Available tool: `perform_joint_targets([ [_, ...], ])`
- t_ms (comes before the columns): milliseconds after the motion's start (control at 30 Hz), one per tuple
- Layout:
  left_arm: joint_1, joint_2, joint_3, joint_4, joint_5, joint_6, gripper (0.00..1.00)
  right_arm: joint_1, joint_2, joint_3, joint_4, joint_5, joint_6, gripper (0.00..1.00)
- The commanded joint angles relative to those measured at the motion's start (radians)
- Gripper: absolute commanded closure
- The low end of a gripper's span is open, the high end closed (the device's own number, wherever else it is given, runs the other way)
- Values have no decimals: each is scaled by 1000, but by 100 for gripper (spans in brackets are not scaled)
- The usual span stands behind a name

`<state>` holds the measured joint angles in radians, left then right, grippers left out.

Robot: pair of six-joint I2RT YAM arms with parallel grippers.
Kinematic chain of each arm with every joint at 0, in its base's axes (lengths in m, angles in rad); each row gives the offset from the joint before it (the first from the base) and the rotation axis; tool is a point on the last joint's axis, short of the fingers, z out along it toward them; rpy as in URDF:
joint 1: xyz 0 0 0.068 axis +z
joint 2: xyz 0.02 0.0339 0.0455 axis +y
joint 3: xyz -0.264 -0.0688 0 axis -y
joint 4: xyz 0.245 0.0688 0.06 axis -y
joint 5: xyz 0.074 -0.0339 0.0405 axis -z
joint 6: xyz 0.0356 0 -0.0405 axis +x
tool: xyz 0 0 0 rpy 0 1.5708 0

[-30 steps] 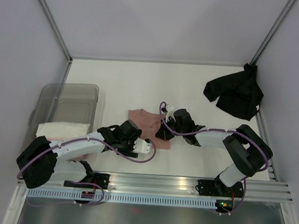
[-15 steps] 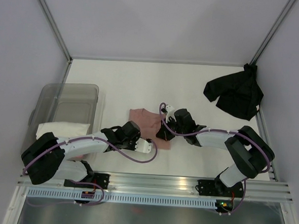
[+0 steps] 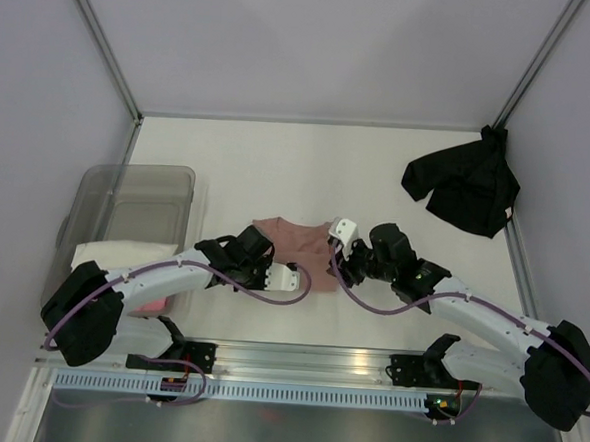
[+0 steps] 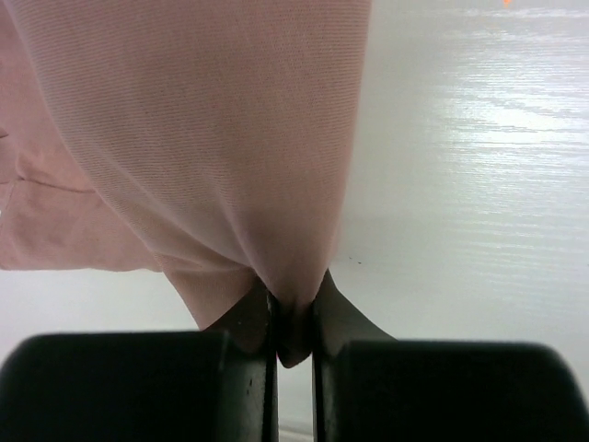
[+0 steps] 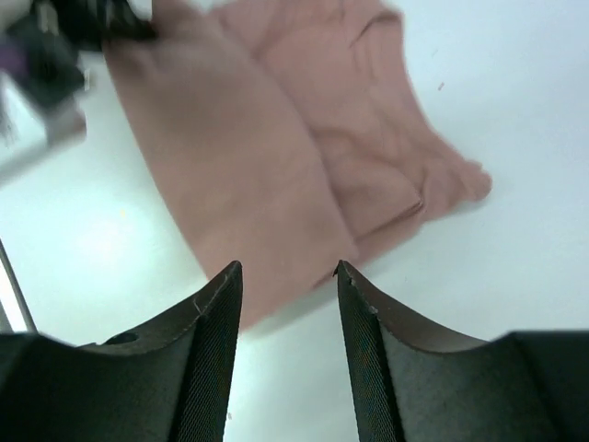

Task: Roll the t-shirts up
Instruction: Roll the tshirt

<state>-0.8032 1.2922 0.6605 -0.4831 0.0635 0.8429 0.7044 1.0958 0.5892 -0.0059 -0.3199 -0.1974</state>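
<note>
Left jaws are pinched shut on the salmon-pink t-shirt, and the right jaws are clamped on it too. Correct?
Not quite. The left jaws are pinched shut on the salmon-pink t-shirt, but the right jaws are not clamped on it: they stand apart with nothing between them. The right wrist view shows this.

Salmon-pink t-shirt (image 3: 292,239), black t-shirt (image 3: 464,189), seemingly grey bin (image 3: 142,187)

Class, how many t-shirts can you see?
4: salmon shirt mid-table, black shirt far right, cream roll and a pink one at the bin's near end. Another may be hidden under the left arm.
</note>
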Motion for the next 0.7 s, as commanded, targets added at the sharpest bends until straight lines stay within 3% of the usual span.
perform_joint_targets([
  [0,30,-8,56,-78,116,-31,98,76,-16,-43,-173,85,-240,47],
  [100,68,-7,71,-101,156,-25,98,180,-60,-86,-131,102,-296,43],
  [233,93,-2,96,-118,180,-21,98,222,-67,-126,-2,168,-324,38],
  [500,105,9,125,-143,210,-10,98,257,128,-104,125,287,-412,38],
  [667,127,13,136,-166,239,-5,98,256,197,-103,182,277,-407,37],
])
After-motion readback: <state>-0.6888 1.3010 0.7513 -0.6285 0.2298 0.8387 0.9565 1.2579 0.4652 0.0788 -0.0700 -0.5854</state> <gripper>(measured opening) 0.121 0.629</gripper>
